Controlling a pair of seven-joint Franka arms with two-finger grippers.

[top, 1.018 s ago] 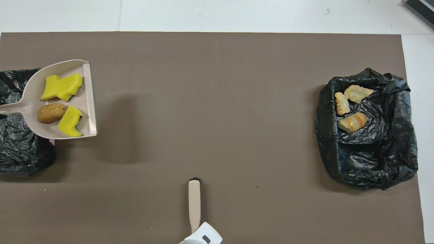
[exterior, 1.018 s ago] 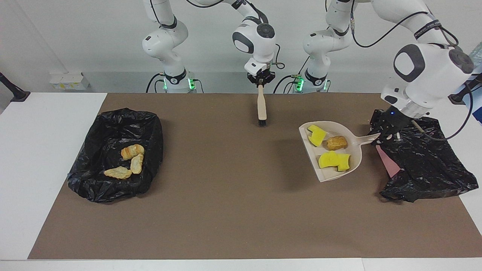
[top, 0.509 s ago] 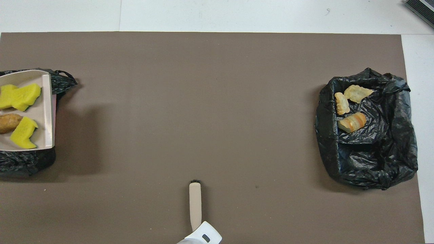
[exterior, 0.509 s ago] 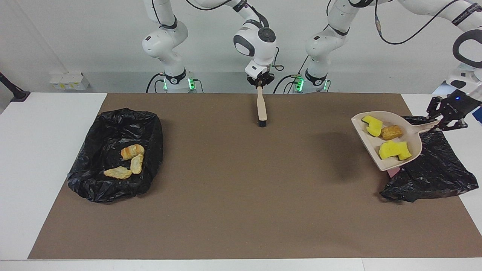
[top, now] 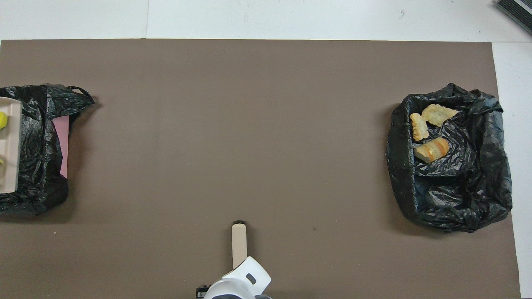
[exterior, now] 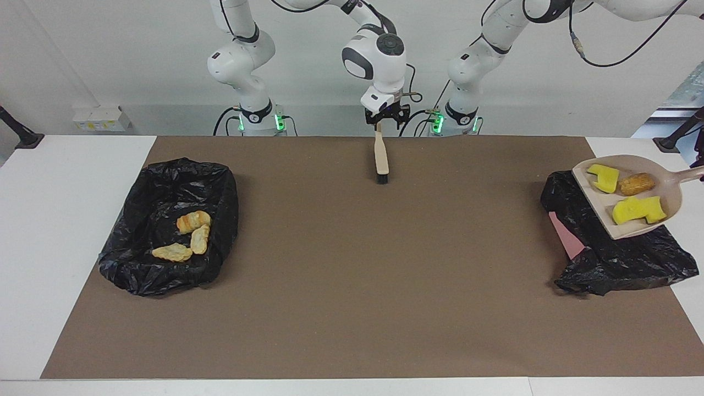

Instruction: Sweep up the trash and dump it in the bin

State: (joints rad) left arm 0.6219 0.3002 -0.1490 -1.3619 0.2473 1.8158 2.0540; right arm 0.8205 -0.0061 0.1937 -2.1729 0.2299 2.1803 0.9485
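Trash is sitting in two places: two yellow sponge chunks (exterior: 605, 179) and a brown nugget (exterior: 637, 184) are riding in the beige dustpan (exterior: 598, 204), and three tan bread lumps (exterior: 193, 221) are lying in a black bag (exterior: 165, 275) at the right arm's end of the table. The left gripper is working outside both views, clamped tight, and the dustpan's handle is running out of the facing view toward it. It is holding the pan in the air, tilted, over the second black bag (exterior: 621, 258) at the left arm's end; a pink sheet (exterior: 564, 234) is peeking out from under that bag's edge. The right gripper (exterior: 386, 118) is hanging at the top of the brush (exterior: 381, 157) handle, at the robots' edge of the brown mat (exterior: 352, 308) and midway between the two bags; whether it is gripping or has let go cannot be told. The brush is pointing its black bristles away from the robots, well apart from both bags. The mat is covering most of the white table (exterior: 55, 247).
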